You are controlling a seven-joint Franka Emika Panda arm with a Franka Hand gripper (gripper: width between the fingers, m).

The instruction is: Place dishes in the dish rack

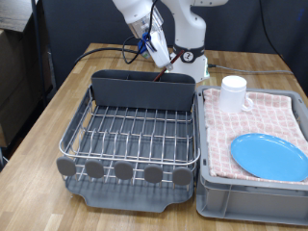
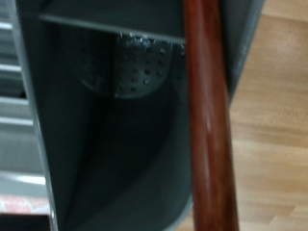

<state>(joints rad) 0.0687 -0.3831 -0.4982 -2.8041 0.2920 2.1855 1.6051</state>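
My gripper point(image 1: 156, 50) hangs over the far side of the dish rack point(image 1: 135, 135), above the tall grey caddy point(image 1: 144, 89), and is opening to let go of the brown wooden spoon point(image 1: 164, 65). The spoon slants down towards the caddy's rim. In the wrist view the spoon's handle point(image 2: 207, 115) runs across the open caddy point(image 2: 106, 144); my fingers do not show there. The turquoise plate point(image 1: 269, 156) and the white mug point(image 1: 234, 93) lie on the pink checked cloth at the exterior view's right.
The grey bin point(image 1: 250, 197) lined with the pink checked cloth point(image 1: 265, 115) stands right beside the rack. A row of round grey tabs point(image 1: 123, 171) lines the rack's near edge. Black cables point(image 1: 106, 48) lie on the wooden table point(image 1: 38, 135) behind the rack.
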